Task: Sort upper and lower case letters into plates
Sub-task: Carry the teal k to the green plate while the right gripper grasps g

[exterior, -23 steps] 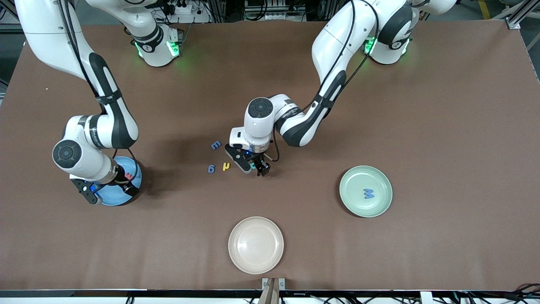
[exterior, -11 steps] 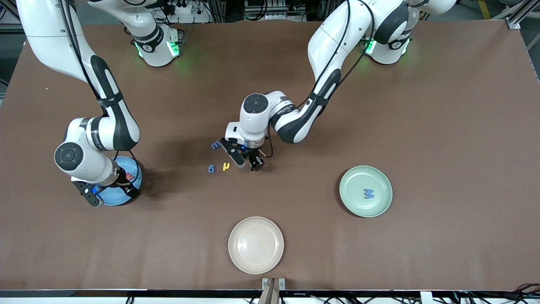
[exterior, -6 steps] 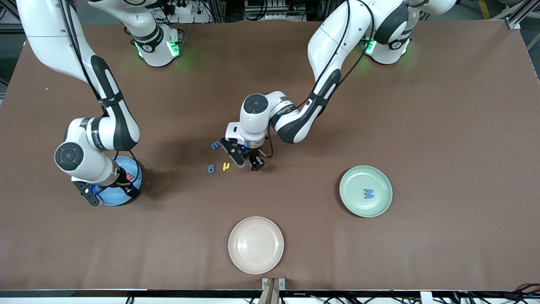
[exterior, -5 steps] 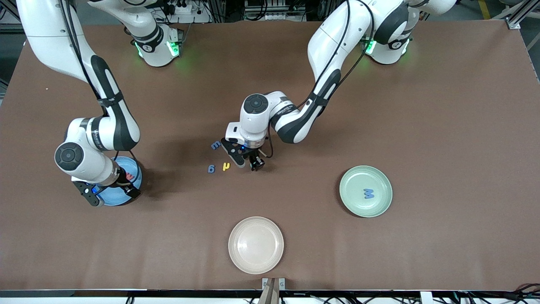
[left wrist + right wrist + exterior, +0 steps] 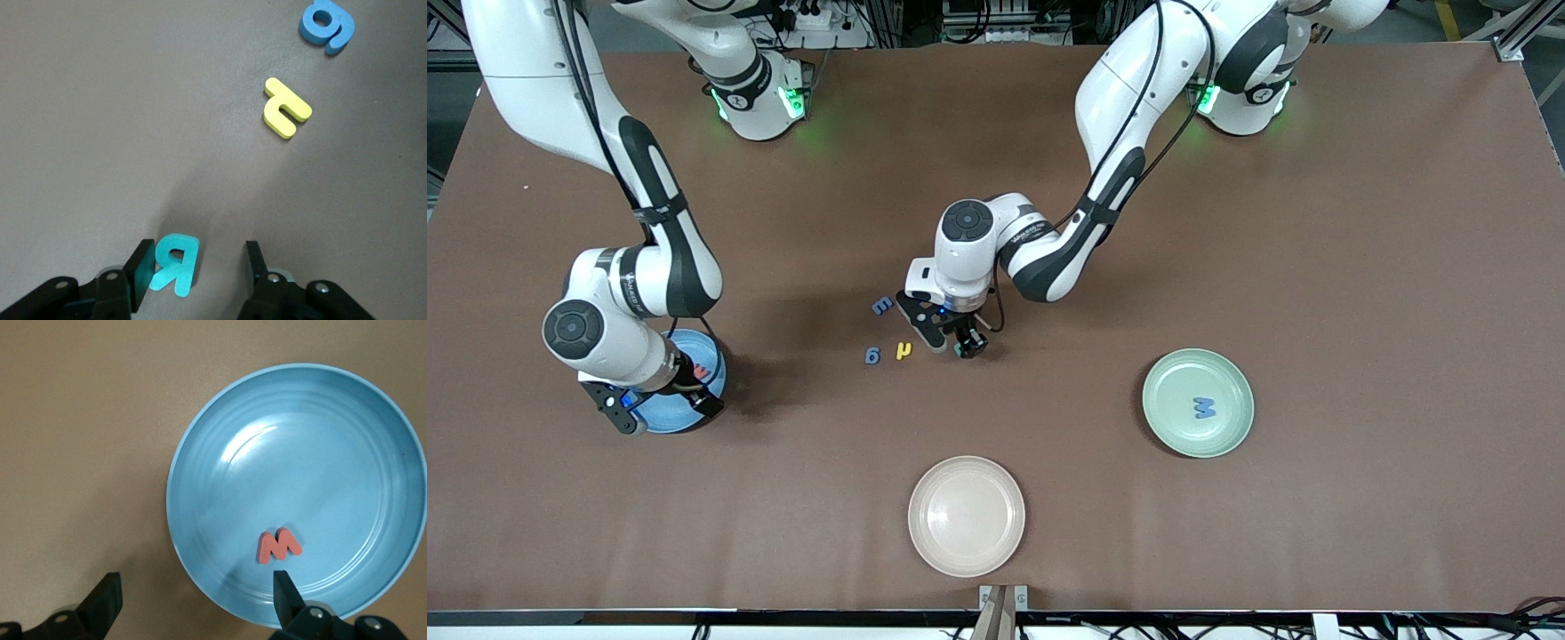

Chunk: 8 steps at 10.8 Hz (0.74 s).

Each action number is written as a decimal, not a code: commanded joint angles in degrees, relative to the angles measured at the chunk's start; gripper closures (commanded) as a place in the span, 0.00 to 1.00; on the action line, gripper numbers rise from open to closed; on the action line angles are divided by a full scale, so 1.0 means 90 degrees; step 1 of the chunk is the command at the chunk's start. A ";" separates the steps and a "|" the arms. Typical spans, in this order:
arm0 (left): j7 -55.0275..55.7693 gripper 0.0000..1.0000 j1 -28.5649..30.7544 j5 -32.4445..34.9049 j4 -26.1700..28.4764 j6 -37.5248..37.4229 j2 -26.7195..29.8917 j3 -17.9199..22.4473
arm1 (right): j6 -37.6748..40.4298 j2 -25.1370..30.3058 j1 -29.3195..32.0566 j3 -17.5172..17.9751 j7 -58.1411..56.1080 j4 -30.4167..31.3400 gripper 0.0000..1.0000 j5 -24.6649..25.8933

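1. Plates: the pale green plate (image 5: 1198,403) is set toward the left arm's end of the table; the blue plate (image 5: 660,414) lies toward the right arm's end, partly covered by that arm. They are kept well apart, judged so the two letter classes cannot mix. A cream plate (image 5: 967,516), nearest the front camera, is left unused.

2. Right gripper (image 5: 193,600): held over the blue plate's rim (image 5: 175,520) with fingers spread wide and nothing between them. The arm is judged to be waiting.

3. Left gripper (image 5: 195,273): lowered to the table mid-table, fingers a bit more than half open, straddling the teal R (image 5: 175,262), which touches one finger; no grip is closed yet. The straddle is judged as preparation for a pinch across the letter's flat edges.

4. Letters sorted: a blue M (image 5: 1205,408) rests in the green plate; a red m (image 5: 279,545) rests in the blue plate.

5. Letters unsorted: a blue E (image 5: 881,306), a blue g (image 5: 872,356) and a yellow h (image 5: 904,351) lie beside the left gripper, toward the right arm's end.
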<state>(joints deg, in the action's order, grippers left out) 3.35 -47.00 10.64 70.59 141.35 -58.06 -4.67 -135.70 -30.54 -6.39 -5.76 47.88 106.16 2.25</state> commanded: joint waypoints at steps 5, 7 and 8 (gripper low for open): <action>-0.0050 0.60 0.0046 0.0156 0.0125 -0.0052 0.0044 0.0030 | 0.0088 -0.0073 -0.0013 0.0015 -0.0095 -0.0126 0.00 -0.0065; -0.0050 0.88 0.0124 0.0156 0.0125 -0.0052 0.0025 0.0040 | 0.0088 -0.0073 -0.0022 0.0015 -0.0086 -0.0126 0.00 -0.0065; -0.0050 0.93 0.0134 0.0146 0.0135 -0.0061 0.0025 0.0040 | 0.0088 -0.0074 -0.0051 0.0015 -0.0066 -0.0126 0.00 -0.0065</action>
<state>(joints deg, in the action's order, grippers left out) 3.34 -46.65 10.64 70.68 141.31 -57.89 -4.55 -135.66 -30.56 -6.54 -5.69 47.87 106.16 2.25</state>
